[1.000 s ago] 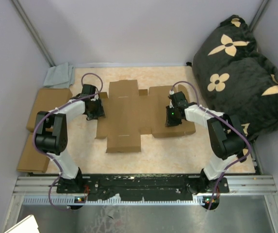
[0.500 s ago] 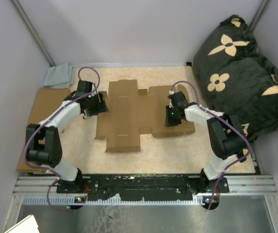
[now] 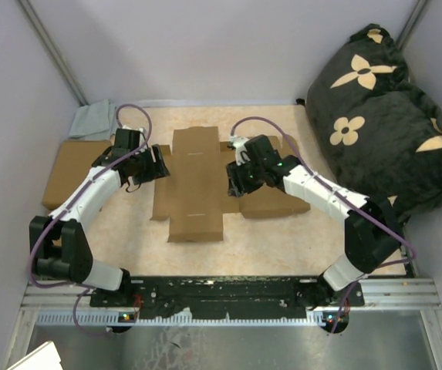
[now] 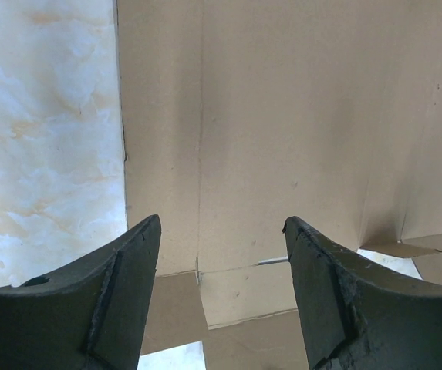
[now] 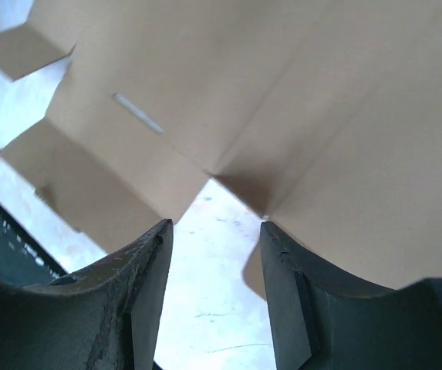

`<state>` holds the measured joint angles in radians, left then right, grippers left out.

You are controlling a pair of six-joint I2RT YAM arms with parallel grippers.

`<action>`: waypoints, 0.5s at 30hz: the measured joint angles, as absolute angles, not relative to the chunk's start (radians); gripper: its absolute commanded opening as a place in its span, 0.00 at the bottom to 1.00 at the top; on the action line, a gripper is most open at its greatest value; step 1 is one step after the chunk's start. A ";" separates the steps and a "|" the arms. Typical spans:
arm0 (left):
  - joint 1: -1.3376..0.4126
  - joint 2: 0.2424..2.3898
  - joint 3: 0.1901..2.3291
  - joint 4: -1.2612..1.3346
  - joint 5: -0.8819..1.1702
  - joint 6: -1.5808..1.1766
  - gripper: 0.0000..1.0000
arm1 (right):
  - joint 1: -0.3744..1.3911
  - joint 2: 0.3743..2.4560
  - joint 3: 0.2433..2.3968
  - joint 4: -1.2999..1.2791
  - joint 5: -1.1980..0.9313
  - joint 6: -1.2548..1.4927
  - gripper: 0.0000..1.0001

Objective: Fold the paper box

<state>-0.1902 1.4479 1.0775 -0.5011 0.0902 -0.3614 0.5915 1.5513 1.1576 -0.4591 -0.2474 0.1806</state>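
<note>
The paper box (image 3: 197, 185) lies flat and open on the table (image 3: 282, 239), in the middle of the top view. It is one big brown sheet with flaps and fold lines. No side is folded up yet.

The left tool (image 3: 151, 163) is at the left edge of the sheet. Its two fingers (image 4: 120, 293) are spread wide and nothing is between them. The right tool (image 3: 238, 177) is over the cut-out corner where the middle part meets the right part. Its fingers are apart too and hold nothing. Neither tool touches the sheet.

I think the cardboard is light and stiff. It should bend easily only along the fold lines. It is thin and lies flat, so it may be hard to get a finger under it. It may also slide on the smooth table. A good place to take hold looks like the edge of a flap, or that cut-out corner, where the table shows. One tool could press the sheet down while the other lifts a flap
</note>
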 measured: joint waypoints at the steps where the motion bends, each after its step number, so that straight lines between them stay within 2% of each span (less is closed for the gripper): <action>1: -0.190 1.448 1.077 -0.504 0.090 -0.361 0.72 | 0.626 1.551 1.170 -0.469 -0.244 0.161 0.51; 8: -0.188 1.431 1.071 -0.514 0.011 -0.387 0.72 | 0.835 1.566 1.237 -0.470 -0.211 0.033 0.53; 15: -0.109 1.398 1.030 -0.494 -0.023 -0.458 0.72 | 0.956 1.726 1.316 -0.304 -0.210 -0.036 0.53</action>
